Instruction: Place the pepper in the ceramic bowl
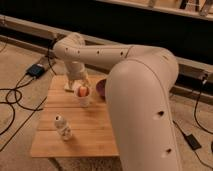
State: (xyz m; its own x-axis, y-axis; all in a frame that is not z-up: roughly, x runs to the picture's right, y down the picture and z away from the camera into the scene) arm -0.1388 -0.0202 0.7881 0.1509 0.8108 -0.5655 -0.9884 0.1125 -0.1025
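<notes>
The pepper (82, 91), small, glossy and red-orange, sits in the mouth of a white translucent cup (83, 100) near the table's back edge. Just right of the cup stands the dark maroon ceramic bowl (101, 89), its right side hidden behind my big white arm. My gripper (79, 84) hangs from the wrist directly above and slightly behind the cup, close over the pepper. It is open, and nothing is visibly held in it. The wrist hides most of it.
The small wooden table (95, 127) carries a small white bottle-like object (62, 127) at its front left. Black cables and a dark box (36, 70) lie on the floor to the left. My arm's large upper link (145, 100) fills the right side.
</notes>
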